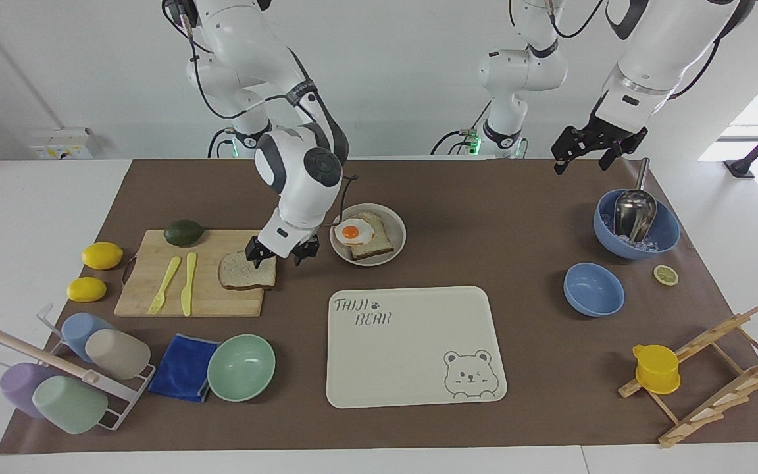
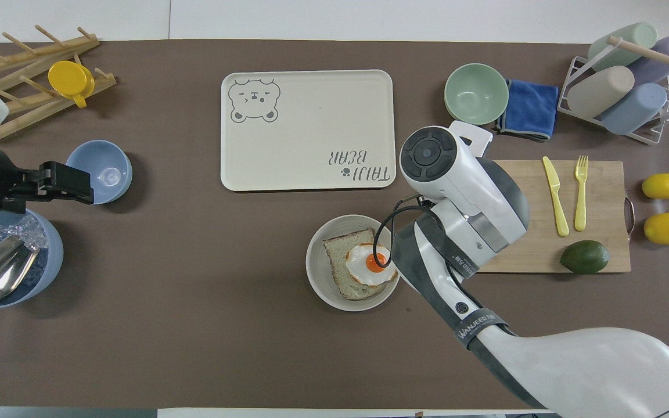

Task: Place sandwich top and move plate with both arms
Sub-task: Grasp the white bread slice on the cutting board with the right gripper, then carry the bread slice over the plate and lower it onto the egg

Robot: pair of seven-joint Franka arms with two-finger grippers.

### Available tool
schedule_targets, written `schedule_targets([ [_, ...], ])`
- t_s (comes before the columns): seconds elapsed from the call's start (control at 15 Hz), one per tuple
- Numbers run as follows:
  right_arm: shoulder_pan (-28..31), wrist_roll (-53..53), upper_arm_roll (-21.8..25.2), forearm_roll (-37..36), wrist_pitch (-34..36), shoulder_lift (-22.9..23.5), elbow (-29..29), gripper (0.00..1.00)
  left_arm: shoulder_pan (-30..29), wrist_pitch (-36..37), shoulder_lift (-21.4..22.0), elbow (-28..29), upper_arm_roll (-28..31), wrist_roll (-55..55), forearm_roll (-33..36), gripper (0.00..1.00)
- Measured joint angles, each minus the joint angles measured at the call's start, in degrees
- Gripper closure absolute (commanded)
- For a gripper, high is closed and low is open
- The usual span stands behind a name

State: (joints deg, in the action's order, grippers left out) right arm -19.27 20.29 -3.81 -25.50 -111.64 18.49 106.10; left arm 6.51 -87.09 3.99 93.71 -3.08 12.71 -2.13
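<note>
While unheld on the cutting board (image 1: 155,289), sandwich top (image 1: 241,273) under right gripper's (image 1: 281,253) spread fingers (image 1: 251,253).

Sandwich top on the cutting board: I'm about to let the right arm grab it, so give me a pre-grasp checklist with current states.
1. Right gripper over the sandwich top: ok.
2. Fingers open: ok.
3. Fingers touching the bread: cannot tell.
4. Slice flat on the cutting board: ok.
5. Plate with egg on bread, beside the board, ready for the top: ok.
6. Left gripper waiting over the table edge near the blue bowl with scoop: ok.
</note>
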Motion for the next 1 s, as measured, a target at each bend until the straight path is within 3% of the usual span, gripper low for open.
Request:
schedule_targets([
  [0.4, 0.60, 10.08, 0.15, -0.61, -4.16, 0.64, 3.55, 0.00, 0.00, 0.00, -0.07, 0.01, 0.00, 0.00, 0.00, 0.00],
  [0.73, 1.97, 11.77, 0.19, -0.61, -5.44, 0.55, 6.24, 0.00, 0.00, 0.00, -0.07, 0.01, -0.02, 0.00, 0.00, 0.00],
  [0.93, 1.96, 11.78, 0.19, -0.61, -5.16, 0.06, 6.70, 0.15, 0.00, 0.00, -0.07, 0.01, -0.07, 0.00, 0.00, 0.00],
  [1.0, 1.93, 11.78, 0.17, -0.61, -5.16, -0.10, 7.16, 0.25, 0.00, 0.00, -0.07, 0.01, -0.07, 0.00, 0.00, 0.00],
])
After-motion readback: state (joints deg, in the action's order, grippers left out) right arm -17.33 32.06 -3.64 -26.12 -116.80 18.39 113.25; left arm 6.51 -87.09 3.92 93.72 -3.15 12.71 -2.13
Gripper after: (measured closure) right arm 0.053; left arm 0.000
